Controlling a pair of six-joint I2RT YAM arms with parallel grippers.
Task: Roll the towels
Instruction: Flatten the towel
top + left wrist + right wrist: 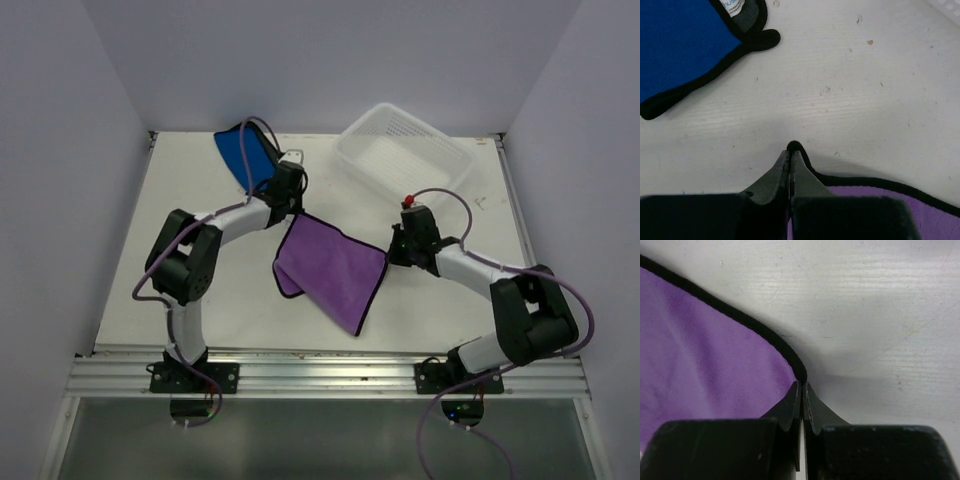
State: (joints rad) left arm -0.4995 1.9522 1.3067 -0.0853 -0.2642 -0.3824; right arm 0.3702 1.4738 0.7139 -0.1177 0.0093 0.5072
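Observation:
The purple towel (335,268) with black edging lies spread at the table's middle, its near-left edge folded under. My left gripper (291,208) is shut on its far-left corner; in the left wrist view the black corner (796,148) sticks out between the fingertips. My right gripper (393,251) is shut on its right corner, where the black edge (801,371) enters the jaws and purple cloth (705,365) spreads to the left. The blue towel (243,153) lies flat at the far left and also shows in the left wrist view (680,45).
A white perforated basket (405,152) stands at the far right. White walls close the table on three sides. A metal rail (320,372) runs along the near edge by both arm bases.

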